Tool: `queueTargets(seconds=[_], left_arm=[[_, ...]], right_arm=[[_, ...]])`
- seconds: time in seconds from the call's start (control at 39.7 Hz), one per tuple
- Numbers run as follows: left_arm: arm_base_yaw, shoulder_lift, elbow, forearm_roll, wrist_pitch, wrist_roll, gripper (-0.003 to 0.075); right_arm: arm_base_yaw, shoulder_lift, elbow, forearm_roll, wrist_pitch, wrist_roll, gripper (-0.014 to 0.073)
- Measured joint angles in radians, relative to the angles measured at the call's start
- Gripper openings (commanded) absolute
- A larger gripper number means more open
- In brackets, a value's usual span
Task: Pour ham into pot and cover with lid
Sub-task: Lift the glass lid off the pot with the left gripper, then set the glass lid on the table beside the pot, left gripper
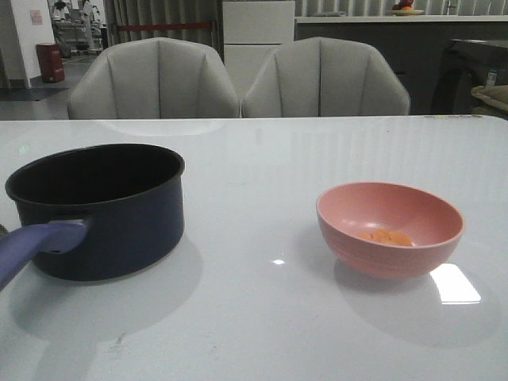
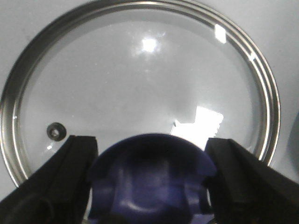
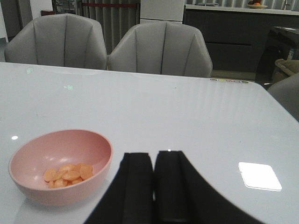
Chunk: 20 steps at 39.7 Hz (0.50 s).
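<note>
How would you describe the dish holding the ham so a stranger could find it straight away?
Start at the white table in front of two grey chairs. To the right of the dark navy pot stands a small pink bowl. It alone is pink and handleless, with orange ham slices heaped in its bottom.

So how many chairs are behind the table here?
2. The left chair stands behind the table's far edge, beyond the pot; the right chair sits beside it, beyond the pink bowl. Others may lie outside the frame.

Glossy white table [image 1: 262, 317], matt pink bowl [image 1: 390, 228], glass lid [image 2: 140, 79] (steel-rimmed, shiny), dark smooth pot [image 1: 103, 210].
</note>
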State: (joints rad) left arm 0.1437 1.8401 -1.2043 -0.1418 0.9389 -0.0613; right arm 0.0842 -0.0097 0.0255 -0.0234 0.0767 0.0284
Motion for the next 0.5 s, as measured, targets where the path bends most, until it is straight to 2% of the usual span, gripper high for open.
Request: queueTargets(seconds=[0.23, 0.38, 0.5], left_arm=[[0.0, -0.026, -0.02, 0.002, 0.017, 0.025, 0.047], [0.0, -0.112, -0.017, 0.002, 0.019, 0.054, 0.047], [0.0, -0.198, 0.038, 0.002, -0.032, 0.067, 0.047]], right_arm=[[0.0, 0.0, 0.0, 0.0, 0.0, 0.0, 0.0147], [0.0, 0.0, 0.0, 0.0, 0.0, 0.0, 0.0147], [0.0, 0.0, 0.0, 0.0, 0.0, 0.0, 0.0147]])
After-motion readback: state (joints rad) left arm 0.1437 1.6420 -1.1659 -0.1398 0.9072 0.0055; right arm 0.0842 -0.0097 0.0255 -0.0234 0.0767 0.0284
